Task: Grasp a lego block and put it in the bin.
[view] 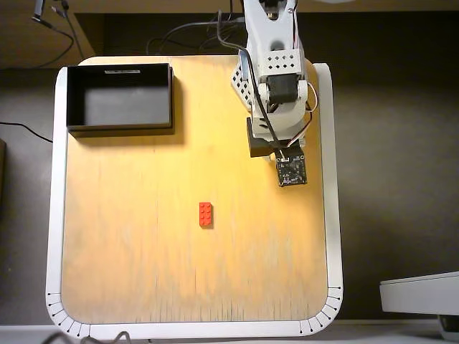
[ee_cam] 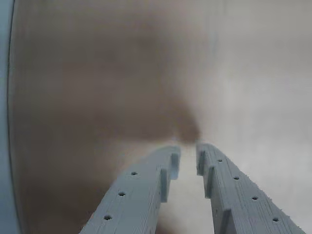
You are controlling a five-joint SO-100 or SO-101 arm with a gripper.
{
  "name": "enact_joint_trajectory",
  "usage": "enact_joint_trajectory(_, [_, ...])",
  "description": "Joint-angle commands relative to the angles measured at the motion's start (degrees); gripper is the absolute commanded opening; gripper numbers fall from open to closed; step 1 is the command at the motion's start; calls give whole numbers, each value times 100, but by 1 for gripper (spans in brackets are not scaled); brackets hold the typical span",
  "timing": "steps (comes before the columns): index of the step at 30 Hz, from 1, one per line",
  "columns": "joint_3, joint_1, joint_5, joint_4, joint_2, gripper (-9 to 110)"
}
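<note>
One red lego block [view: 206, 214] lies flat on the wooden table [view: 143, 244], near the middle of the board and well apart from everything else, its long side running up and down in the overhead view. The arm [view: 276, 86] reaches in from the top edge, over the right part of the board, with nothing in its grasp. In the wrist view the gripper [ee_cam: 187, 152] shows two pale grey fingers [ee_cam: 146, 190] with a narrow gap between the tips, nearly closed, and only bare, blurred wood beyond them. The bin [view: 72, 107], a shallow black tray, sits at the top left corner and looks empty. The step in hand seems to be the approach: the arm would do well to swing toward the block, spread its fingers wider than the brick's short side, line them up across that side, and come straight down so the block is not nudged away. The table is light plywood with a white rounded border. Around it are dark surroundings, cables [view: 179, 36] at the top, and a pale object [view: 419, 294] at the lower right.
</note>
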Motion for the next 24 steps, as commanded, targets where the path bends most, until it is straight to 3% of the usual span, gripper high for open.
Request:
enact_joint_trajectory(1, [-2013, 413, 299, -132, -1090, 0])
enact_joint_trajectory(12, [-3823, 1679, 1072, -1195, -2856, 4])
enact_joint_trajectory(24, [-4359, 2593, 1731, -1907, -4693, 14])
